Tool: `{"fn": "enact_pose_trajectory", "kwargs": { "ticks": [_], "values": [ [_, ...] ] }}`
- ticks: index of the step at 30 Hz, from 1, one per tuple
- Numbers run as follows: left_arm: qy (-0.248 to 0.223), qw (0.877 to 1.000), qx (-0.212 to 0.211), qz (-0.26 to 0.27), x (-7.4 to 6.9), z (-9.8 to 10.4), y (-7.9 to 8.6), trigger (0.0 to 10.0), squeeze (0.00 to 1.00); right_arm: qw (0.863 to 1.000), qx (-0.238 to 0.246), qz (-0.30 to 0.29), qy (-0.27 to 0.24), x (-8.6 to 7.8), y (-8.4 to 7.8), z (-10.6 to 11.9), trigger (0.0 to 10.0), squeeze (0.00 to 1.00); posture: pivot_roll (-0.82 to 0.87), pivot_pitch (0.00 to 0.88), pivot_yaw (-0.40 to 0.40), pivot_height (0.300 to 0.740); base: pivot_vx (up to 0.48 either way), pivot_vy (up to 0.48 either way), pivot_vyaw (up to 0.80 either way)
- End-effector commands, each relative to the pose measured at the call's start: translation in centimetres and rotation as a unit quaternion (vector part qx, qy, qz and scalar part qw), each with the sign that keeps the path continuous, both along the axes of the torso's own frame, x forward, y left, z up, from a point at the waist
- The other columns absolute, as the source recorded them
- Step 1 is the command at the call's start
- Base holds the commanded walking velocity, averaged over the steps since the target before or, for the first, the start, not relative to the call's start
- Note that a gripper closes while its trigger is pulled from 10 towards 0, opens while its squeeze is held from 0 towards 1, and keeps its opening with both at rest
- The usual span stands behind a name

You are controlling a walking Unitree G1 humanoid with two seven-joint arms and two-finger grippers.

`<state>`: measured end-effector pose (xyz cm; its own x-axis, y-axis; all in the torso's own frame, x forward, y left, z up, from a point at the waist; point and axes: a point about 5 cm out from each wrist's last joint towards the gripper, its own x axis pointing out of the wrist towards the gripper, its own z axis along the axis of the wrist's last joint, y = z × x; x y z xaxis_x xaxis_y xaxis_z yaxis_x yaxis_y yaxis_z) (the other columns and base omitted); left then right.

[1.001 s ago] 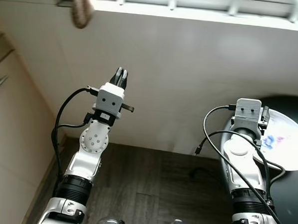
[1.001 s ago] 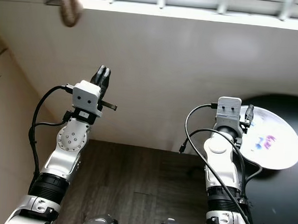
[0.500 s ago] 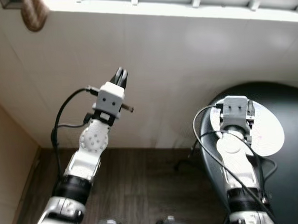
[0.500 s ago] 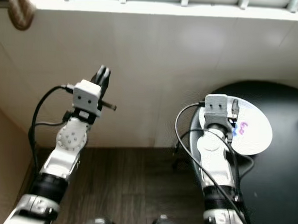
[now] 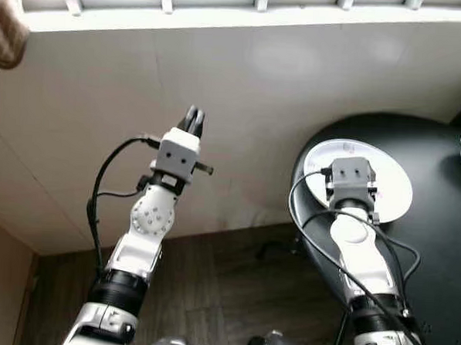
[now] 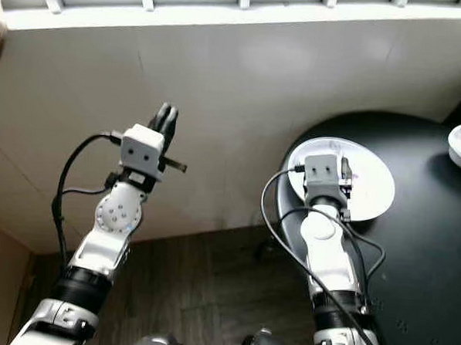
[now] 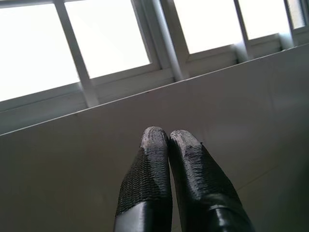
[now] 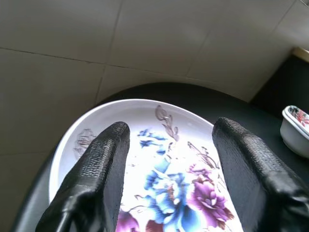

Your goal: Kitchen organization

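Landmark: round black table [image 5: 435, 253], at the robot's right, close against the pale tiled wall [image 5: 281, 90].
Plate: white plate [image 8: 145, 116] with blue and purple flowers lies flat on the table, at the table's edge nearest the wall and the robot's right arm.
Right gripper: right gripper [image 8: 166, 159] hangs over the plate, its two black fingers [image 8: 104, 164] spread wide to either side of the flower print; nothing is held between them. Whether the tips touch the plate cannot be told.
Left gripper: left gripper [image 7: 169, 140] is raised in front of the wall, well apart from the table, fingers pressed together and holding nothing.
Small bowl: a small white bowl [image 8: 295, 130] with a coloured pattern stands on the table beyond the plate, apart from it, toward the table's far right side.
Window: a white-framed window [image 7: 120, 43] runs along the top of the wall, above the table.
Floor: dark wood floor [image 5: 224, 296] lies beside the table, under both arms.
In the way: the right arm's own wrist block and black cables [image 5: 312, 239] cover the near part of the plate from the head views.
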<state>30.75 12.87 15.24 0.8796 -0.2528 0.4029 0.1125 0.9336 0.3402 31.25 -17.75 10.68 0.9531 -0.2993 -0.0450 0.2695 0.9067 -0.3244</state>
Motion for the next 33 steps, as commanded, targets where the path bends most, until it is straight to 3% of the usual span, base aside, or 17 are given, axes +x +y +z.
{"fn": "enact_pose_trajectory", "kwargs": {
  "ticks": [1, 6, 7, 9, 19, 23, 28, 33],
  "values": [
    [0.008, 1.000, 0.004, 0.002, 0.0, -0.2, 0.0, 10.0, 0.00, 1.000, 0.007, -0.026, 0.002, 0.0, -0.7, 0.1, 10.0, 0.00, 0.14, 0.000, -0.024, 0.740, 0.000, 0.000, 0.00],
    [0.008, 1.000, 0.006, 0.003, 0.0, -0.3, 0.1, 10.0, 0.00, 0.997, 0.032, -0.068, -0.016, -0.3, -1.6, 0.4, 10.0, 0.00, 0.14, 0.000, -0.024, 0.740, 0.000, 0.000, 0.00],
    [0.007, 1.000, 0.006, 0.003, 0.0, -0.3, 0.1, 10.0, 0.00, 0.993, 0.067, -0.092, -0.009, -0.4, -2.2, 0.1, 10.0, 0.00, 0.14, 0.000, -0.023, 0.740, 0.000, 0.000, -0.80],
    [0.007, 1.000, 0.006, 0.003, 0.0, -0.3, 0.1, 10.0, 0.00, 0.991, 0.086, -0.104, -0.006, -0.4, -2.5, -0.1, 10.0, 0.00, 0.14, 0.000, -0.022, 0.740, 0.000, 0.000, -0.80],
    [0.008, 1.000, 0.007, 0.001, -0.1, -0.4, 0.0, 10.0, 0.00, 0.993, 0.075, -0.085, -0.015, -0.2, -2.2, 0.2, 10.0, 0.00, 0.14, 0.000, -0.024, 0.740, 0.000, 0.000, -0.80],
    [0.008, 1.000, 0.008, 0.002, -0.1, -0.4, 0.0, 10.0, 0.00, 0.990, 0.120, -0.066, -0.016, 0.1, -1.7, 0.2, 10.0, 0.00, 0.14, 0.000, -0.024, 0.740, 0.000, 0.000, 0.00],
    [0.008, 1.000, 0.009, 0.002, -0.1, -0.4, -0.1, 10.0, 0.00, 0.986, 0.143, -0.090, -0.017, 0.0, -2.3, 0.0, 10.0, 0.00, 0.15, 0.000, -0.026, 0.740, 0.000, 0.000, 0.00],
    [0.009, 1.000, 0.011, 0.004, -0.1, -0.4, 0.0, 10.0, 0.00, 0.970, 0.224, -0.094, 0.008, 0.1, -2.4, -1.1, 10.0, 0.00, 0.15, 0.000, -0.026, 0.740, 0.000, 0.000, 0.00]
  ]
}}
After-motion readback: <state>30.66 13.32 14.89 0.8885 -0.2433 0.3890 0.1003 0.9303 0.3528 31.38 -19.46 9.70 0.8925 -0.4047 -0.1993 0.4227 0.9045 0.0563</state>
